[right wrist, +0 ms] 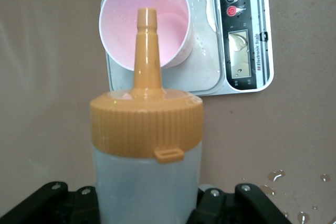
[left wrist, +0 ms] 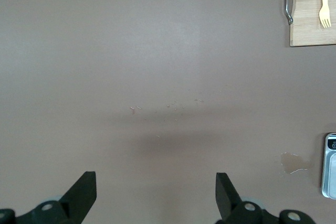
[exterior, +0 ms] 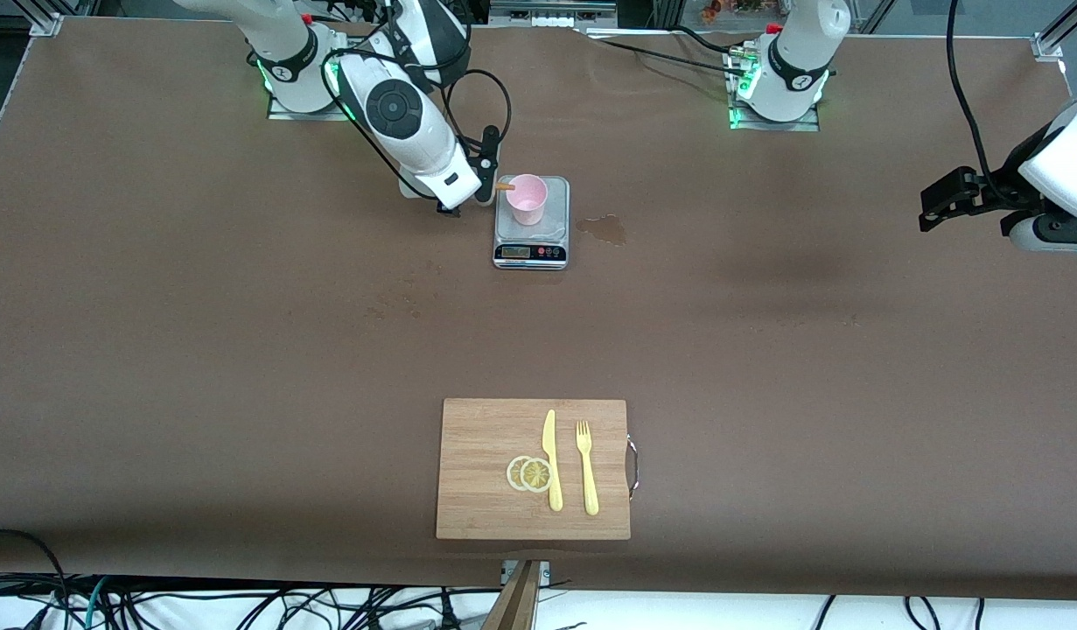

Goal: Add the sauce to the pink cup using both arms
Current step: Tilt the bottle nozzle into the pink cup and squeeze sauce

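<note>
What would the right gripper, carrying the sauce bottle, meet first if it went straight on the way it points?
Probably the pink cup on the scale: the sauce bottle's nozzle, in the right gripper, aims at its rim; depth is unclear.

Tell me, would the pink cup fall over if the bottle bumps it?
Probably. The pink cup looks thin, light and nearly empty, so a nudge could tip it. The scale under it looks wet, so it might slide first.

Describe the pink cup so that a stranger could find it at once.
Look at the silver kitchen scale near the right arm's base. The pink cup stands on its platform, with the bottle's orange nozzle at its rim. It is the only pink thing on the table.
</note>
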Tool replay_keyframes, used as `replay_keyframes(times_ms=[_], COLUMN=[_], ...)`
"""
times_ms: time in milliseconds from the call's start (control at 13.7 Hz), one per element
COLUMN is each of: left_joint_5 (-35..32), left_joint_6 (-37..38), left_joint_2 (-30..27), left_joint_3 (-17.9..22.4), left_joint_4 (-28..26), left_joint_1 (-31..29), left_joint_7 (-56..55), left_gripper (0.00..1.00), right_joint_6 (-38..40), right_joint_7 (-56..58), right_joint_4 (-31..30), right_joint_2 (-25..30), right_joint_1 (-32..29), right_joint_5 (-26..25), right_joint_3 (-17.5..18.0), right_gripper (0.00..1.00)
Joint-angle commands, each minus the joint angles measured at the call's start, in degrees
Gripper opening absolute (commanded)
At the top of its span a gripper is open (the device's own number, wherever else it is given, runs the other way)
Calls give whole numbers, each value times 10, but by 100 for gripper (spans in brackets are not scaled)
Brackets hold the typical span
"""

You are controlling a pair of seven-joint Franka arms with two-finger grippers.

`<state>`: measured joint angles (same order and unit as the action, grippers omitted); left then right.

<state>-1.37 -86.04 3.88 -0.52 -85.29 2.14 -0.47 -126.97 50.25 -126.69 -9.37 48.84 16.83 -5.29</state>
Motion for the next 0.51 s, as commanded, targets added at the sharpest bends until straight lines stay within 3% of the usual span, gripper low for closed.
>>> replay_keyframes(times_ms=[0,438], left_joint_5=[-12,-9], left_joint_6=[13,14], left_joint_2=[-3,-4], left_joint_3=[-3,-3], left_joint_4=[8,5], left_joint_1=[-1,-1], left_joint_7=[-1,-2], left_gripper=[100,100], right_joint_6=[21,55], right_joint_7=[-23,-47], right_joint_4=[20,36], right_joint_2=[-5,-13], right_joint_1=[1,2], right_joint_5=[-29,-83], right_joint_3=[-2,-1], right_gripper=[12,12])
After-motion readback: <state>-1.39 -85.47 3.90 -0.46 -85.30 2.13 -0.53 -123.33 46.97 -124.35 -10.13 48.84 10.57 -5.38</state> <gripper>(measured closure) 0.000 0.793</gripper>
